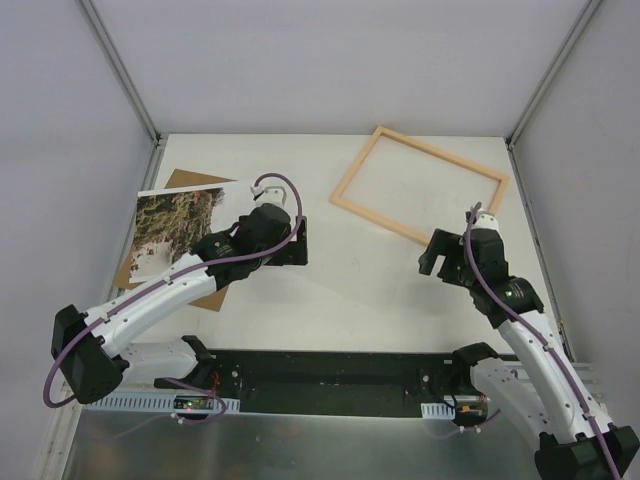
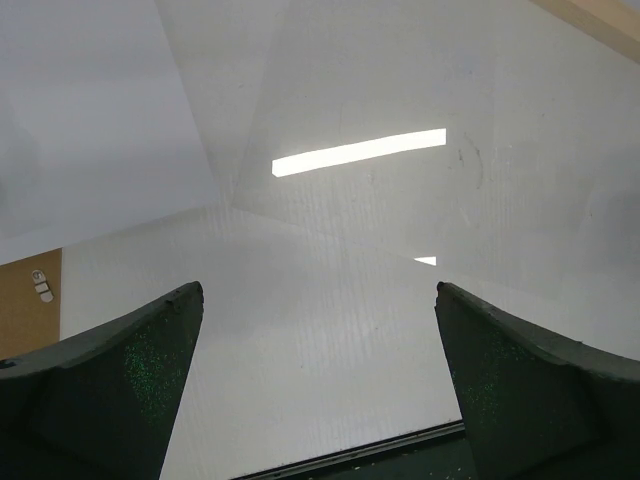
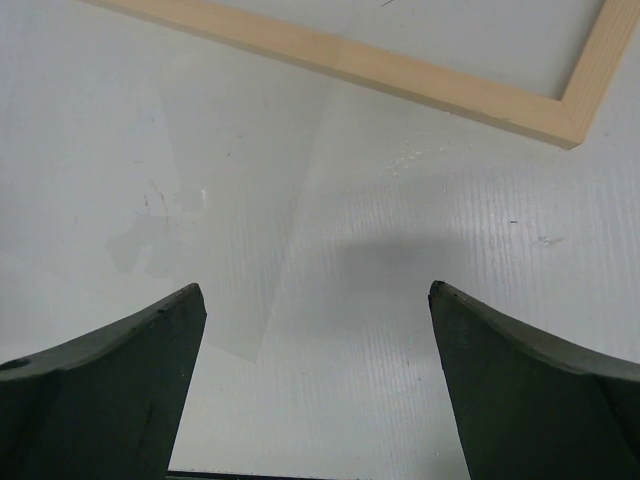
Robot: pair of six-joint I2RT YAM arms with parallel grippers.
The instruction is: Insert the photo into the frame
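1. Where the table [image 1: 340, 290] has its far left side, the photo [image 1: 175, 225] lies flat with its picture side up: green-brown rocks and a pale sky.
2. It rests partly on a brown board [image 1: 185, 180], and the left arm hides its near right corner.
3. The frame [image 1: 440, 153] lies flat on the far right, turned at a slant. It has thin strips of light wood, and the white table shows through its middle.
4. The photo and the frame are well apart.
5. The left gripper [image 1: 295, 242] is wide open and holds nothing. It hangs over bare table just right of the photo.
6. The right gripper [image 1: 437, 255] is wide open and empty too, just on the near side of the frame.
7. Only the top view shows most of the photo. The right wrist view shows one wood strip and a corner of the frame up close. The left wrist view shows a bit of brown board at its left edge.
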